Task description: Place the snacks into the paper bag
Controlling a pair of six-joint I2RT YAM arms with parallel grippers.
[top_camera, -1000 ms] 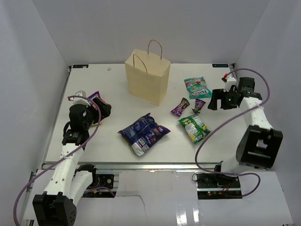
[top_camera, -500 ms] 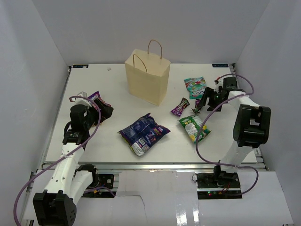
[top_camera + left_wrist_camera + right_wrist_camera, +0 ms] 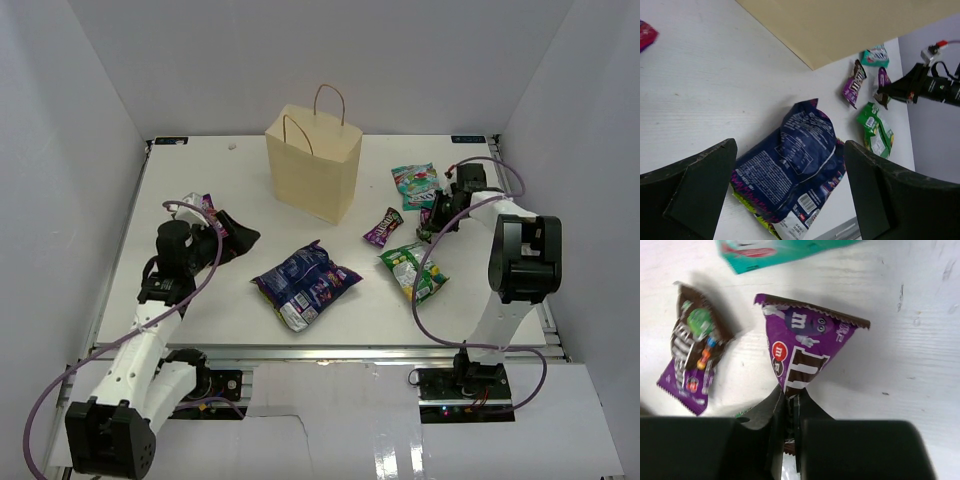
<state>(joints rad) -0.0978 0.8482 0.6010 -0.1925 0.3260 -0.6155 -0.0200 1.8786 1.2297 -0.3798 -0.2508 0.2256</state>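
Purple candy pack (image 3: pixel 802 347), right of the paper bag (image 3: pixel 312 168), is pinched in my right hand (image 3: pixel 790 405); my left hand (image 3: pixel 790 192), left of the bag, stands wide open.

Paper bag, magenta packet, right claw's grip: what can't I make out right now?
Paper bag: contents unknown. In top external its own front wall blocks the inside, and the left wrist view's top edge cuts it off.
Magenta packet: mostly behind the left arm in top external. Only a corner shows at the left wrist view's left edge.
Purple candy pack: its pinched end is hidden inside the right claw in the right wrist view, and it is too small in top external.
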